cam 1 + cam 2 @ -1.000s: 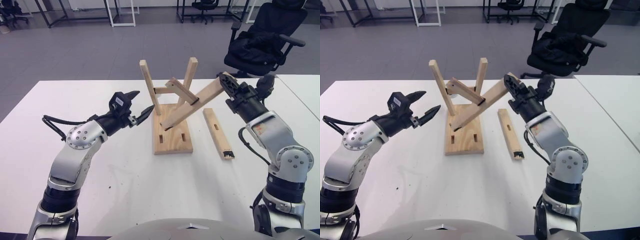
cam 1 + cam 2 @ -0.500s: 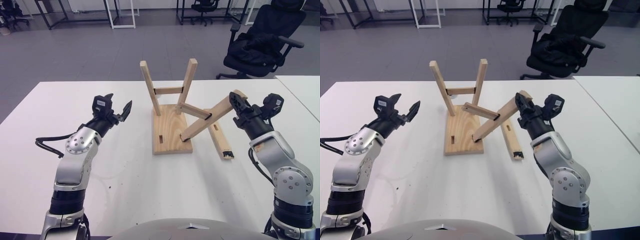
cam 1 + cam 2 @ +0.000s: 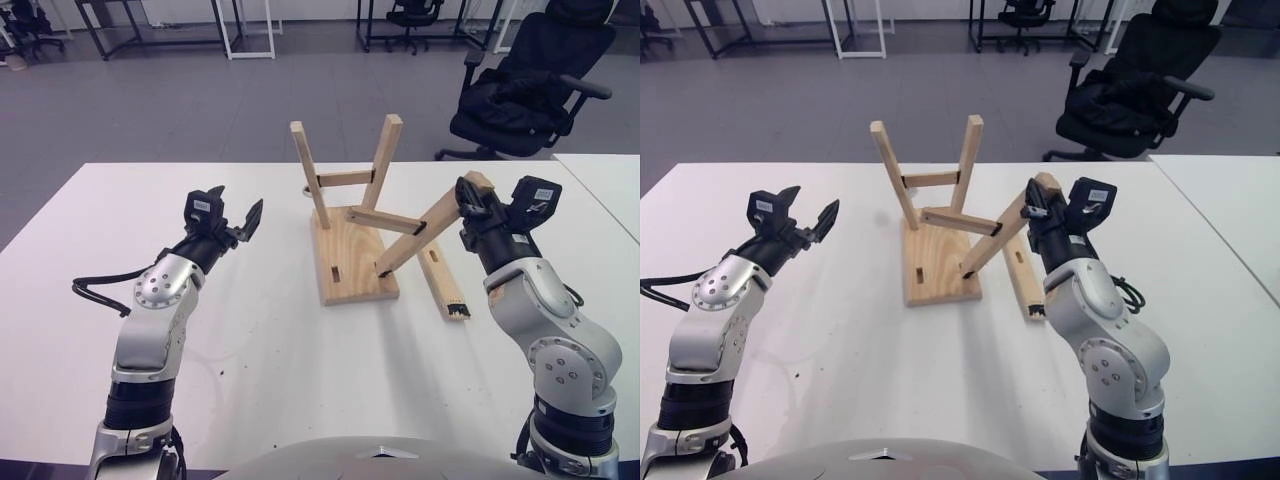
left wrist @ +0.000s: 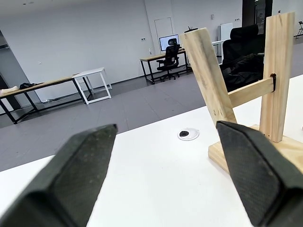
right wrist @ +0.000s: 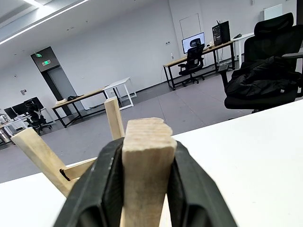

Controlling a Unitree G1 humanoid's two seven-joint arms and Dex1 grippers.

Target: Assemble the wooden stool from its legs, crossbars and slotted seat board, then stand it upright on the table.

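Note:
The slotted seat board (image 3: 350,262) lies flat on the white table. Two legs (image 3: 305,172) (image 3: 386,158) stand in its far end, joined by a crossbar (image 3: 346,179). My right gripper (image 3: 478,206) is shut on the top end of a third leg (image 3: 428,226). That leg leans, its foot at the board's near right corner, and a crossbar (image 3: 384,221) sticks out from it. In the right wrist view the leg's end (image 5: 144,151) sits clamped between the pads. A fourth leg (image 3: 441,281) lies loose beside the board. My left gripper (image 3: 232,214) hangs open, left of the stool.
A round cable grommet (image 3: 307,188) sits in the tabletop behind the stool. A black office chair (image 3: 530,80) stands beyond the table's far right corner. A second white table (image 3: 612,185) adjoins on the right. Bare tabletop (image 3: 300,360) stretches toward me.
My left gripper drew back to the left, away from the stool. My right gripper brought the held leg down and steeper, its foot sliding to the board's near right corner.

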